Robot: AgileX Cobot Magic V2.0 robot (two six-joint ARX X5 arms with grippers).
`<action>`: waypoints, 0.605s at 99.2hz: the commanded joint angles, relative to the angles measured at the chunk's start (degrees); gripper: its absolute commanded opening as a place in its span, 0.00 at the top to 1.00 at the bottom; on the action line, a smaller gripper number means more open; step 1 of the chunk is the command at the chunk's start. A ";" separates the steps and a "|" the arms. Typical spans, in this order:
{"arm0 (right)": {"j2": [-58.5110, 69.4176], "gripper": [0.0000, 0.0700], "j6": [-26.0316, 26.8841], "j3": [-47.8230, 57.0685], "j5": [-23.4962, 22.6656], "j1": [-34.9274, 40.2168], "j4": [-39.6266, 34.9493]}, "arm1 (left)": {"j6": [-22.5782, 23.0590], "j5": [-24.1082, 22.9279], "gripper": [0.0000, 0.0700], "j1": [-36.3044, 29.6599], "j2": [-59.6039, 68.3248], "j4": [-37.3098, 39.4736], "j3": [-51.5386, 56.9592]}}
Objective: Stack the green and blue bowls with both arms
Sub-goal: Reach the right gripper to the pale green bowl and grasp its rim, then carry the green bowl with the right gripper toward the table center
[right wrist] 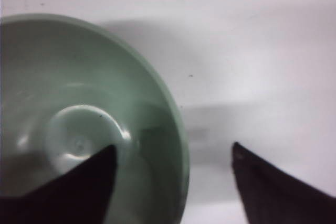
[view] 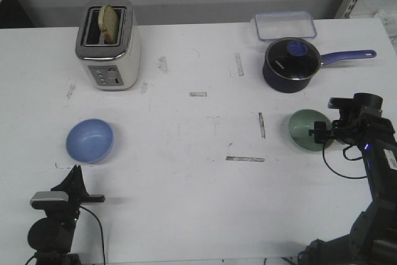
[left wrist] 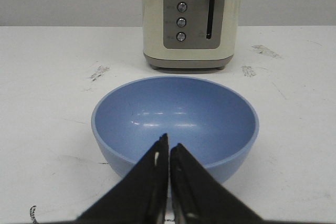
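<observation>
The blue bowl (view: 90,140) sits on the white table at the left. It fills the middle of the left wrist view (left wrist: 175,120). My left gripper (view: 75,181) (left wrist: 169,148) is shut and empty, just short of the bowl's near rim. The green bowl (view: 308,129) sits at the right, in front of the saucepan. My right gripper (view: 322,133) (right wrist: 173,153) is open and straddles its right rim (right wrist: 176,124), one finger inside the bowl, one outside. The bowl rests on the table.
A cream toaster (view: 108,44) with a bread slice stands behind the blue bowl. A dark navy saucepan (view: 291,63) with a long handle and a clear lidded box (view: 285,26) stand behind the green bowl. Tape marks dot the table's middle (view: 245,159).
</observation>
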 commanded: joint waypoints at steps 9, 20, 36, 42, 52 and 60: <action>1.25 0.82 -0.48 0.81 -0.22 -0.07 1.79 | -0.39 0.04 1.00 0.07 -0.11 0.68 -1.25; 1.25 1.00 -0.48 0.81 -0.20 -0.07 2.12 | -0.39 0.04 1.00 0.07 -0.11 0.68 -1.25; 0.98 1.00 0.00 0.94 -0.15 -0.07 2.84 | -0.39 0.04 1.00 0.07 -0.11 0.68 -1.25; 0.31 1.00 0.31 1.11 -0.22 -0.02 2.80 | -0.39 0.04 1.00 0.07 -0.11 0.68 -1.25; -2.12 1.00 1.44 1.75 -1.27 0.70 3.06 | -0.39 0.04 1.00 0.07 -0.11 0.70 -1.25; -4.39 1.00 2.27 3.10 -3.28 1.79 2.75 | -0.39 0.04 1.00 0.07 -0.11 0.72 -1.25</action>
